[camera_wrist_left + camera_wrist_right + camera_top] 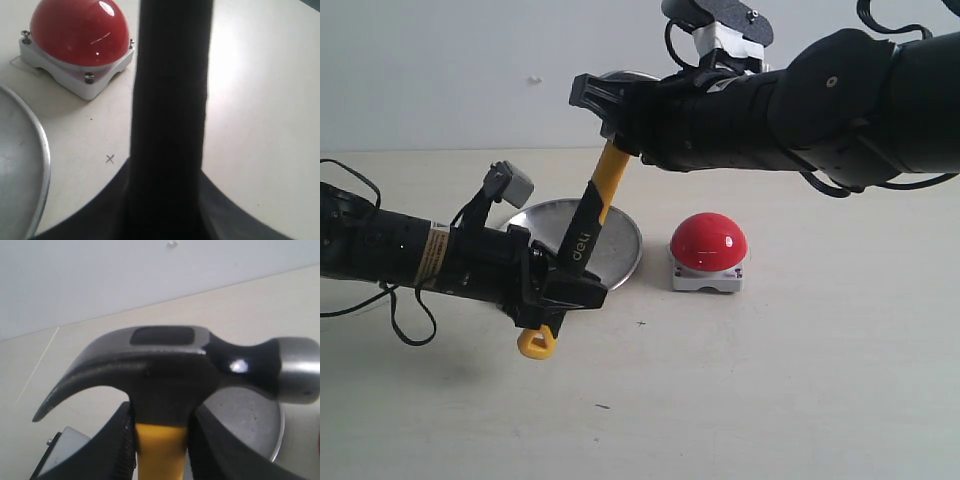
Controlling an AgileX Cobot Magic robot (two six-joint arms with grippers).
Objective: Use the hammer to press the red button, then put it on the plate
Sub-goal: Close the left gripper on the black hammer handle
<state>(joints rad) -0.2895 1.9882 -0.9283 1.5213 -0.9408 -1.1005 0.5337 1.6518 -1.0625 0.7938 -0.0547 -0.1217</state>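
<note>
Gripping hammer (590, 215) both ends: L fingers (575, 293) clenched low on handle, R fingers (117, 445) clamped under head. Axis steep, head up; red button (709, 243) to right, nearer R arm (840, 95).

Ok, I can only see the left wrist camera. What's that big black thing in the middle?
Observer: That's the handle of the hammer. The left hand grips it just above the yellow loop.
Operator: Is the other hand holding it too?
Observer: Yes, the right hand clamps the yellow neck right under the head.
Operator: Is it pushing the red button?
Observer: No. The hammer is tilted in the air with its head up high, well above the red button and off to one side.
</note>
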